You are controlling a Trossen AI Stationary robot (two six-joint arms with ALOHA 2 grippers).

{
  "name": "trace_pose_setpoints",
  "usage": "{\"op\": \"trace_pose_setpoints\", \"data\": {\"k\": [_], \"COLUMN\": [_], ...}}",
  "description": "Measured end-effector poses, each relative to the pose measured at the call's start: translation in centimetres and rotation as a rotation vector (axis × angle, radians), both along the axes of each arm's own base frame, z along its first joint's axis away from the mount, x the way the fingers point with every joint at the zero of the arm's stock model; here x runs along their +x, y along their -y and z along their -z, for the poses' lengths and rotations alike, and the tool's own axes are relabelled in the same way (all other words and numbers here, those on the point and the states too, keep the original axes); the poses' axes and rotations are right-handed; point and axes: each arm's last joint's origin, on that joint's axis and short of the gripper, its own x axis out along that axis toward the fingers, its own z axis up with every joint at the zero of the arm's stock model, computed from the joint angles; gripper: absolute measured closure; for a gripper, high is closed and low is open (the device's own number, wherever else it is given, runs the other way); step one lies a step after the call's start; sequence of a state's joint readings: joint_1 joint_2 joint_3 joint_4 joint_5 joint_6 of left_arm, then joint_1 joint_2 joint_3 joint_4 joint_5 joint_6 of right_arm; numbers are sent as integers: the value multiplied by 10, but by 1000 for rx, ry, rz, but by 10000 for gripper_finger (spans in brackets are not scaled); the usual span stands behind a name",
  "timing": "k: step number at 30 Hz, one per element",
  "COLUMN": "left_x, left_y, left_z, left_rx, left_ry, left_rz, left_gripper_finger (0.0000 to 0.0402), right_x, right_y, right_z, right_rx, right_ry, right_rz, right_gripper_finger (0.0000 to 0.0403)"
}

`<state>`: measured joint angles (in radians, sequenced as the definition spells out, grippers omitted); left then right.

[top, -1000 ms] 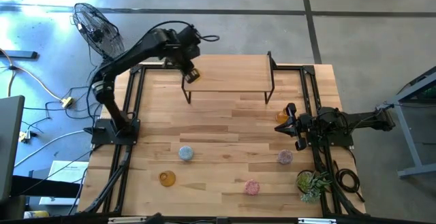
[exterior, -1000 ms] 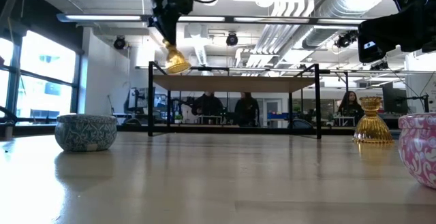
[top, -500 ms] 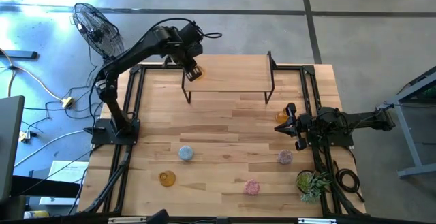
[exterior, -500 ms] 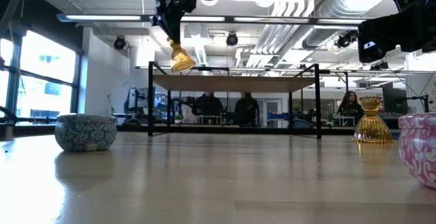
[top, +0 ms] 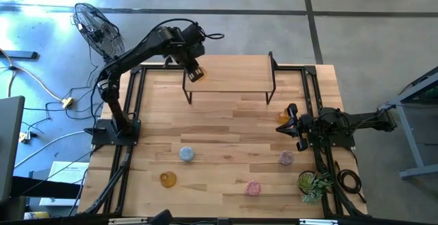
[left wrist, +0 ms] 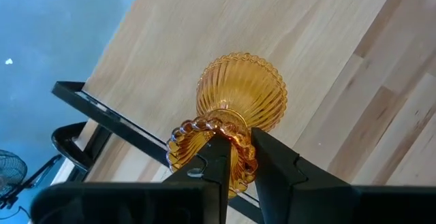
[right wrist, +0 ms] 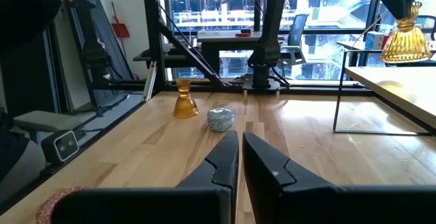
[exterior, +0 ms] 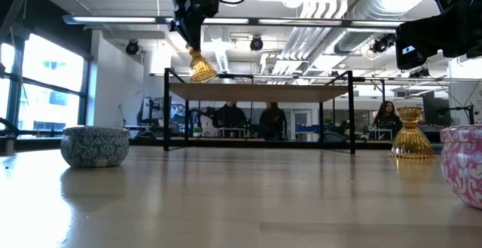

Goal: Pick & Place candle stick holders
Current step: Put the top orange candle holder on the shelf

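Upper left in the high view, the left gripper (top: 194,71) clamps an amber candle stick holder (exterior: 200,68), tilted, flared end pointing down toward the raised shelf (top: 233,74).

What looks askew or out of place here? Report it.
Only the amber holder is off the table: the left gripper holds it, tilted, above the raised shelf. The other holders stand on the table, and nothing looks spilled or broken. The right gripper waits.

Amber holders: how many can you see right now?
3. One amber holder is held in the left arm's fingers above the shelf, one sits beside the right gripper, one near the front left.
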<state>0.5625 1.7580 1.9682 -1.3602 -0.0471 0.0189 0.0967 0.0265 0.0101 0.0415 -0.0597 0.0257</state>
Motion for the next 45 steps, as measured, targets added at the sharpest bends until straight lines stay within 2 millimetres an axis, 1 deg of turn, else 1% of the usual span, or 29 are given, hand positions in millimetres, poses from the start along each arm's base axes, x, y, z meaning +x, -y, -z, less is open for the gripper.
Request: {"op": "trace_pose_setpoints", "data": {"k": [4,18,27,36,45], "left_x": [3,3,2,13,17], "left_y": [-1,-2,-3,-11,-18], "left_z": [4,3,3,17,20], "left_rx": [-13,-9,48,67,168], "left_ry": [-8,-2,-38,-91,-119], "left_rz": [4,15,6,-11,-58], "left_gripper_finger": [354,353,353,352,352], "right_x": [0,0,0,0,0], "right_y": [0,0,0,0,0], "right_z": [0,0,0,0,0], "right_rx": [0,0,0,0,0], "right_ry": [0,0,0,0,0], "right_rz": [0,0,0,0,0], "right_gripper_finger": [386,386,386,386,386]}}
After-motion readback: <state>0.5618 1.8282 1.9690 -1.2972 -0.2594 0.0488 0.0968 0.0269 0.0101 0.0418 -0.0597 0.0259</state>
